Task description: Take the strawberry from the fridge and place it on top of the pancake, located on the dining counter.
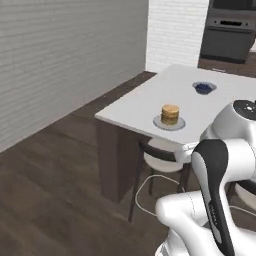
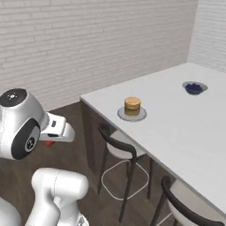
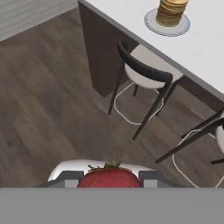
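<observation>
**Open air above the counter, stools guard its edge**

You have clear space over the dining counter around the plated pancake; a small blue bowl sits well apart. Below the rim, a dark-backed stool and a second stool block the low approach.

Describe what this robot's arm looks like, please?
The arm is glossy white and rounded, built of fat tube-like segments. A black band runs along one segment, and round dark caps mark the joints. The hand has two small dark grey fingers. No loose cables show.
</observation>
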Controlling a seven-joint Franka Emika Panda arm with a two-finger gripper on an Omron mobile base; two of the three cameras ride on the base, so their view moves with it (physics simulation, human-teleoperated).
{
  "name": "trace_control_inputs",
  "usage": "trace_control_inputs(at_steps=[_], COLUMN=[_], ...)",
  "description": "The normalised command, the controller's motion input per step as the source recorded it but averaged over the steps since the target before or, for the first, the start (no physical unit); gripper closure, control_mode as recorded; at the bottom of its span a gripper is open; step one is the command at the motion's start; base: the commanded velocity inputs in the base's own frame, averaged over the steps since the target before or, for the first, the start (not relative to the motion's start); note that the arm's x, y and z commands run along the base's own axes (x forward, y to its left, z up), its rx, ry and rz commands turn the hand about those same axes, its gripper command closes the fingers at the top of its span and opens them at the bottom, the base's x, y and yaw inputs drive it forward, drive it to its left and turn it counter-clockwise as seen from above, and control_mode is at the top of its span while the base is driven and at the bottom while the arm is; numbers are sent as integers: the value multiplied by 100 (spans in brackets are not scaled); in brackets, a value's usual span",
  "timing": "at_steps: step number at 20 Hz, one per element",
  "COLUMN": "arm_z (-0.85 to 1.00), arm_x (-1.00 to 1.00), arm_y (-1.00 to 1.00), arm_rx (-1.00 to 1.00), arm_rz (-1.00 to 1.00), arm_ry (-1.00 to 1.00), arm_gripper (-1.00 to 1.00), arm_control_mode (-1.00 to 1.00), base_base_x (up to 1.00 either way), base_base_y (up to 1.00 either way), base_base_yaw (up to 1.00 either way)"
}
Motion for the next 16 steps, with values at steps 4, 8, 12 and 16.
trace_control_inputs(at_steps=[4, 8, 12, 16], arm_z=[0, 0, 0, 0], arm_x=[0, 0, 0, 0], arm_y=[0, 0, 0, 0], arm_rx=[0, 0, 0, 0], arm_rz=[0, 0, 0, 0], arm_ry=[0, 0, 0, 0], arm_gripper=[100, 100, 100, 100], arm_control_mode=[100, 100, 100, 100], base_base_x=[64, 41, 34, 20], base_base_y=[55, 51, 56, 84], base_base_yaw=[-76, -77, -75, -55])
